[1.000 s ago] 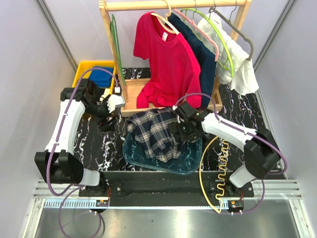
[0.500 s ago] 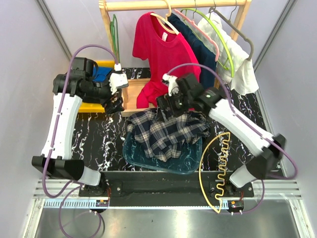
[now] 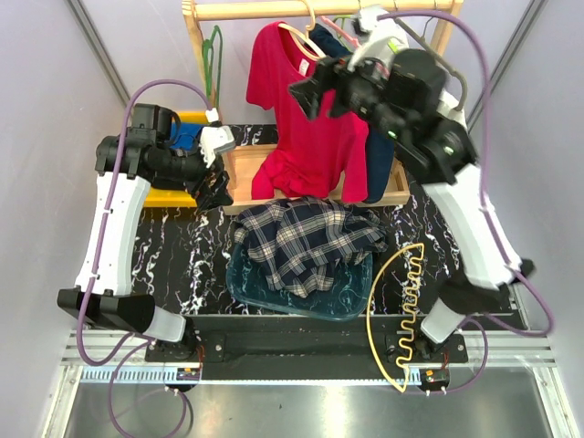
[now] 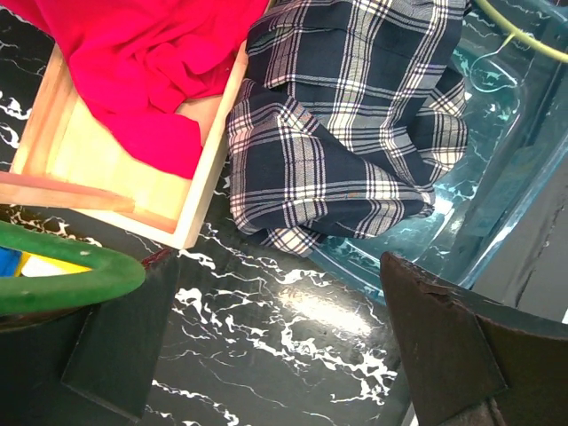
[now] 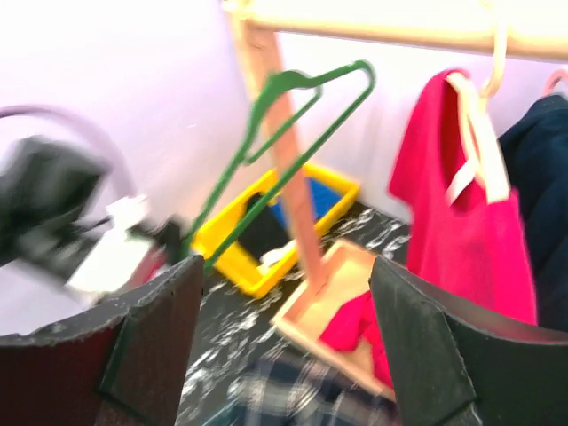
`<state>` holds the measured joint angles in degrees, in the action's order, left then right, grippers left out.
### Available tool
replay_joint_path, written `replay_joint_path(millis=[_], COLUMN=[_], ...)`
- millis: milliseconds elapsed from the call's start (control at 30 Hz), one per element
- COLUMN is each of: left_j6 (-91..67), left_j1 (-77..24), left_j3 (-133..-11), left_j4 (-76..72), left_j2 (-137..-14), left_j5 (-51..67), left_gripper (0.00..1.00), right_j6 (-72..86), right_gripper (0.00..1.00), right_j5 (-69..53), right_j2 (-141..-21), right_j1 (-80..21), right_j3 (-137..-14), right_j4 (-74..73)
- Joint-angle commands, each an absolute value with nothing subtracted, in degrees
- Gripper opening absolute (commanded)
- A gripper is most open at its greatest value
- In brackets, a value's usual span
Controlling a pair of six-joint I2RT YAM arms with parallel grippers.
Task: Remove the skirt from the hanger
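The dark navy skirt point(image 3: 380, 157) hangs on the rack behind the red T-shirt, and my right arm covers most of it. It shows at the right edge of the right wrist view point(image 5: 543, 177). Of the pale pink hanger only a short piece point(image 3: 339, 30) shows near the rail, plus its hook point(image 5: 556, 80). My right gripper point(image 3: 305, 94) point(image 5: 284, 355) is raised in front of the T-shirt, left of the skirt, open and empty. My left gripper point(image 3: 214, 187) point(image 4: 284, 355) hovers open over the marble table by the rack's base.
A red T-shirt point(image 3: 310, 119) hangs on a cream hanger. A plaid shirt point(image 3: 306, 242) lies on a teal tray point(image 3: 356, 301). A green hanger point(image 3: 213, 50) hangs off the wooden rack point(image 3: 274, 9). A yellow bin point(image 3: 172, 196) sits left, and a yellow hanger right.
My right arm rose from the plaid shirt on the tray to rail height in front of the T-shirt. My left arm lifted and drew back, then held still.
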<state>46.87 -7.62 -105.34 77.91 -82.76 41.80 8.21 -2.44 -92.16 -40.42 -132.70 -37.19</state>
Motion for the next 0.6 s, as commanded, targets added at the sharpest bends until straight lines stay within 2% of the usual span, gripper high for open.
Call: replay_joint_path(millis=[0,267,433,567], left_j6=[44.5,46.1,47.6,47.8], left_j1=[-7.6,-7.6,-7.6,-7.6], left_j3=[-106.4,-103.9,-102.2,-101.3], left_j4=[77.4,78.0,78.5,78.6], left_j2=[-81.7,-79.5,-79.7,-79.7], left_j5=[43.1,42.2,41.0,40.9], left_gripper=[0.99,0.99,0.99,0.99], right_j6=[2.6,-4.4,-2.4,-0.4], right_gripper=[0.82,0.77,0.78,0.78], right_j5=[4.0,10.4,1.0,0.7], right_j2=[-102.6,-110.6,-109.3,-105.9], right_j1=[-38.8,-38.4,-38.5,-38.4], right_j3=[-140.6,-148.6,-150.5,-146.1], right_j4=[-37.4,-32.6,-31.0,-25.3])
